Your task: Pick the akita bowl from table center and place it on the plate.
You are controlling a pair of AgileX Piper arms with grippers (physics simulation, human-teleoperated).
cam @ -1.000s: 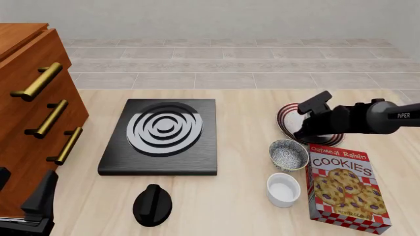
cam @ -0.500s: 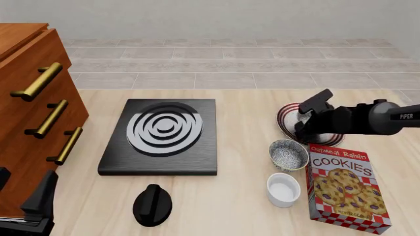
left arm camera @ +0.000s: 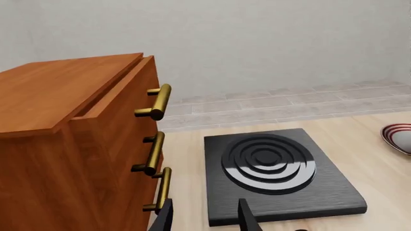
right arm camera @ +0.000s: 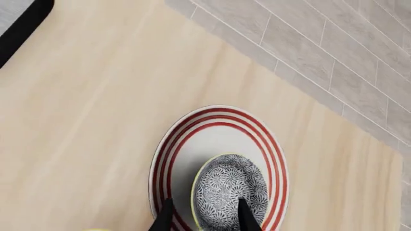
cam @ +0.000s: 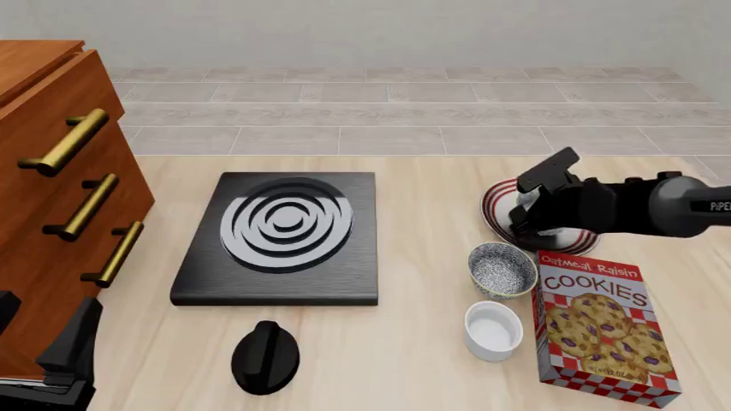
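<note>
The akita bowl [right arm camera: 228,192] sits upright on the red-striped plate [right arm camera: 186,144], speckled inside showing. My right gripper [right arm camera: 205,219] hangs just above it and is open, one finger over the bowl's inside and the other outside its wall. From the front, the right gripper [cam: 525,224] and arm cover most of the bowl, and only the left part of the plate [cam: 494,208] shows. The left wrist view catches the plate [left arm camera: 389,133] at its edge. My left gripper [left arm camera: 205,221] is open and holds nothing, low beside the wooden drawers [cam: 57,197].
A second speckled bowl [cam: 501,269], a white cup [cam: 494,330] and a cookies box [cam: 598,330] stand close in front of the plate. A black stove plate [cam: 280,240] lies mid-table with a black knob [cam: 265,356] before it.
The right arm has drawn back and up a little toward the right, uncovering more of the plate's left side. The second bowl, the cup and the left arm have not moved.
</note>
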